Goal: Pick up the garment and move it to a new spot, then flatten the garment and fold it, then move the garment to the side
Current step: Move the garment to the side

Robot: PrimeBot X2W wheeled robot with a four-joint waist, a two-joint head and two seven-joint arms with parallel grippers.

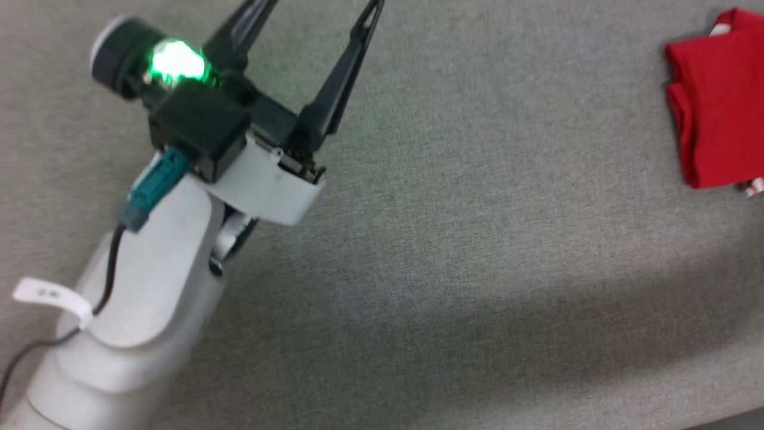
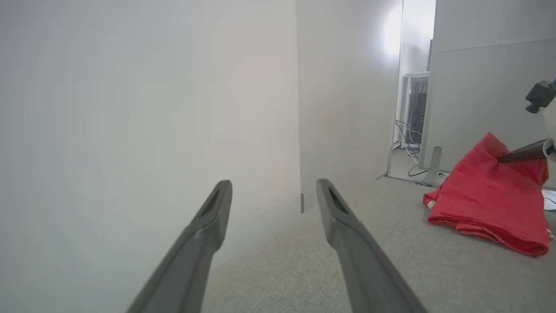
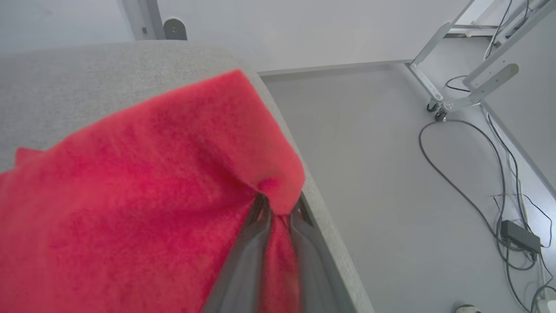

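The garment [image 1: 716,101], a bright red jersey folded into a thick bundle, lies at the far right of the grey fabric-covered table [image 1: 477,239], with a bit of white trim at its corners. My left gripper [image 1: 316,12] hovers open and holds nothing, well to the left of the garment; its two dark fingers spread apart in the left wrist view [image 2: 273,184]. My right gripper [image 3: 280,208] is shut on a fold of the garment [image 3: 130,182] near the table's edge. The lifted peak of the garment [image 2: 482,195] hangs from the right gripper's fingers [image 2: 521,153].
The table's rounded edge [image 3: 321,217] runs just beside the pinched fold, with grey floor beyond. Cables [image 3: 456,182], a power brick [image 3: 521,237] and a metal stand's legs [image 3: 460,87] lie on the floor. A pale partition wall [image 2: 130,108] stands behind the table.
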